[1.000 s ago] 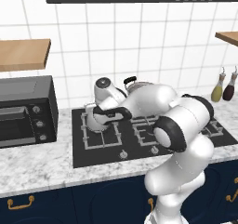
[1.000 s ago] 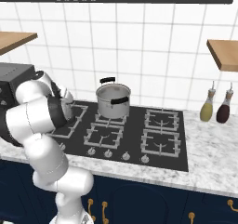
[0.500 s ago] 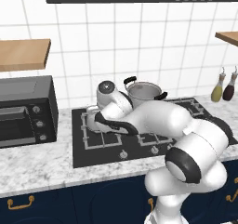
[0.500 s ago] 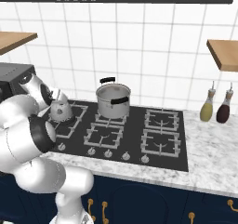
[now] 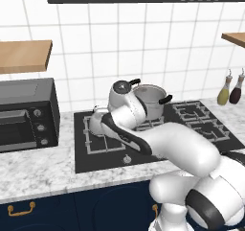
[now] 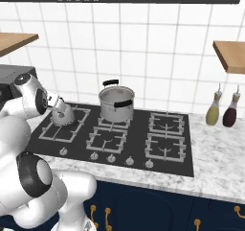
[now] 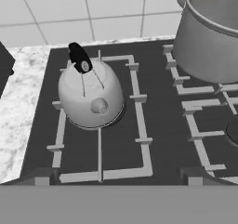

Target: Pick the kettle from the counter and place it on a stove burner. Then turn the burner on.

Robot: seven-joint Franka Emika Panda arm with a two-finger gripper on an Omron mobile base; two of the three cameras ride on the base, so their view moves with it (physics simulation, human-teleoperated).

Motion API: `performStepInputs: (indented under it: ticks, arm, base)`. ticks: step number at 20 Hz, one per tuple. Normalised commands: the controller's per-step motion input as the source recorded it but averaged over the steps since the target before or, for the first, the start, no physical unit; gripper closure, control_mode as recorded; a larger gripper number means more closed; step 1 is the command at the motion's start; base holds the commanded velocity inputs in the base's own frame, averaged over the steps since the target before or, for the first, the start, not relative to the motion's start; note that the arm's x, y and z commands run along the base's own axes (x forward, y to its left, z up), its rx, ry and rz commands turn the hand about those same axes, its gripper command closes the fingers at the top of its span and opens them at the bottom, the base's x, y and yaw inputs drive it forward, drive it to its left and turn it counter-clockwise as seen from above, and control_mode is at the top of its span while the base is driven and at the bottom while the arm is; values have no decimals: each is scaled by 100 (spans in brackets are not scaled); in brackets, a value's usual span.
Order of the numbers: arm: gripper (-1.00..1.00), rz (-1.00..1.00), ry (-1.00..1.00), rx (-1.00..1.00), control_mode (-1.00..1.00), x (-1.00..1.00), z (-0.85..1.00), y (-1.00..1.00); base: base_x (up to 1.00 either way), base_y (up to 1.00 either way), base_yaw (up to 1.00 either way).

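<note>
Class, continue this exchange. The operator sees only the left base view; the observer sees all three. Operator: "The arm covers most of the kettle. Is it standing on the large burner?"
Observer: Yes. In the hand view the kettle stands upright inside the large square grate, near its middle.
Operator: Is it touching the pot?
Observer: No. The right base view shows a gap between them; the pot stands on the next burner, towards the wall.
Operator: Where are the knobs?
Observer: The right base view shows a row of knobs along the cooktop's front edge; the leftmost is in front of the kettle's grate.
</note>
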Motion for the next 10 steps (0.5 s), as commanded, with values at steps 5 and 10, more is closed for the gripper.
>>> performStepInputs:
  ticks: [5, 10]
  arm:
    - [-100, -2, 11, 0, -100, -55, 0, -18]
    - [-100, 0, 7, 0, -100, -41, -1, -15]
  base:
    - [0, 0, 0]
    - [0, 0, 0]
